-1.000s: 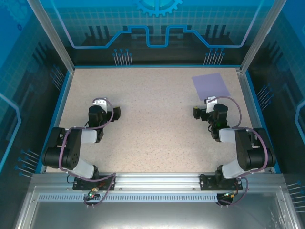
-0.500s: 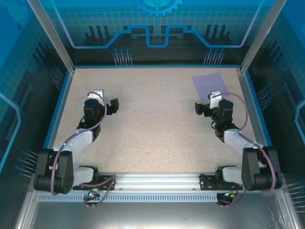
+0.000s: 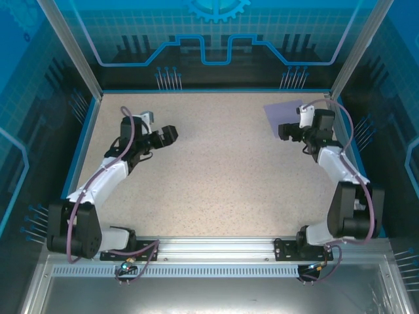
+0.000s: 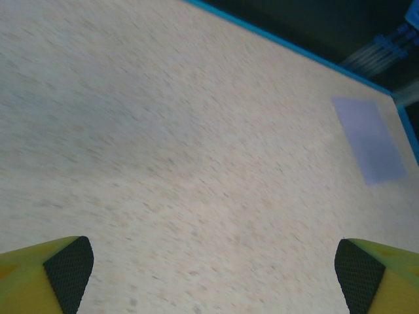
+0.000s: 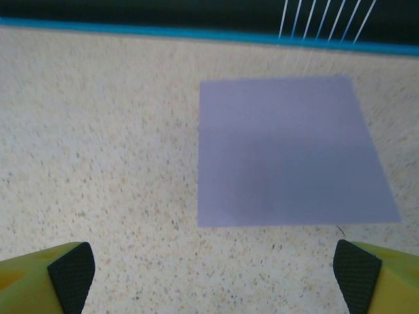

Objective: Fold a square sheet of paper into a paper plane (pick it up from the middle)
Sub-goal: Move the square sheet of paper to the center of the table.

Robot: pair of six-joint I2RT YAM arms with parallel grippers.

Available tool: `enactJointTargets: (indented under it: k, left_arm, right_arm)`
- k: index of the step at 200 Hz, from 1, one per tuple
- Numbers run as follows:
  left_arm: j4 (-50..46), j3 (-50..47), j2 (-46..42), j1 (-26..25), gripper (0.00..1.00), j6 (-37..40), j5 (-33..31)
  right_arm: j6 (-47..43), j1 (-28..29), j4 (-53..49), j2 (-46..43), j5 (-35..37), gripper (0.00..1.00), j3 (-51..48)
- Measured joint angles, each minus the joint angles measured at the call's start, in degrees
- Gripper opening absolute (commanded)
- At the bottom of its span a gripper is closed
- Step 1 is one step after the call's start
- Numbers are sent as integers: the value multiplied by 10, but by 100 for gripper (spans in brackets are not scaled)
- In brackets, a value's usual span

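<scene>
Two arms move. The left fingers (image 4: 69, 273) are spread wide over bare table (image 3: 216, 176) toward the far left edge. The right fingers (image 5: 71, 271), equally apart, hover just short of the square sheet of paper (image 5: 288, 150), which lies flat by the far right corner; they are probably lining up on its middle.

quick count:
- lilac square sheet of paper (image 5: 288, 150) x1, upper right of overhead frame
- robot arms x2: left arm (image 3: 105, 176), right arm (image 3: 340, 167)
- grippers x2: left gripper (image 3: 168, 135), right gripper (image 3: 286, 129)
- yellow fingers (image 4: 39, 275) w/ black pads x4, two per wrist view
- speckled table (image 3: 216, 183) x1
</scene>
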Motion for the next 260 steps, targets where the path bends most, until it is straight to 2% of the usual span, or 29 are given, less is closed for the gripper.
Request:
enactJointTargets:
  k: [36,57,129,191,260]
  left_arm:
    - [-1,17,44,-51,99,-25,30]
    - [-1,27,69,-67,99,-37,32]
    - [3,42,100,-95,99,-53,34]
    - [3,51,121,-97,99,-53,35]
    - [2,56,134,-100,99,-52,37]
  right_arm:
    - [-7,-9,-73,117,-11,95,118]
    - [-3,-9,-108,189,-6,98,188]
    - [34,-9,-289,424,77,98,476]
    - [27,5,-405,504,132,99,591]
    - [3,31,-460,531,150,99,619]
